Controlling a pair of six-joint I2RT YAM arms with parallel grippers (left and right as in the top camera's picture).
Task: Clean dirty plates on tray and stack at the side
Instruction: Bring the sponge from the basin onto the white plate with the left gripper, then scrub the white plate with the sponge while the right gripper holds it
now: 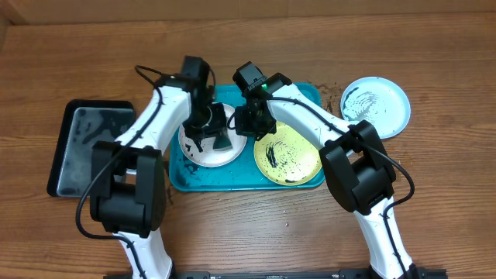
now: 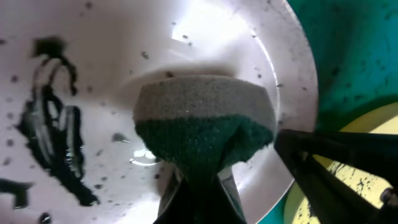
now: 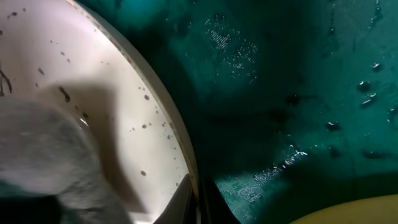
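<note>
The white-rimmed plate (image 1: 203,155) lies in the left half of the turquoise tray (image 1: 232,180), black smears on its centre (image 2: 56,143). My left gripper (image 1: 213,136) is shut on a green and grey sponge (image 2: 205,118) that presses on this plate (image 2: 93,74). My right gripper (image 3: 199,205) is shut on the plate's right rim (image 3: 177,140), one finger on each side. The yellow-green plate (image 1: 291,159), smeared black, fills the tray's right half. The light blue plate (image 1: 377,106), also smeared, sits on the table outside the tray, at the right.
A smaller black tray (image 1: 89,147) lies on the wooden table left of the turquoise one. The arms cross over the turquoise tray's left and right edges. The tray floor (image 3: 280,93) is wet and speckled with dark drops.
</note>
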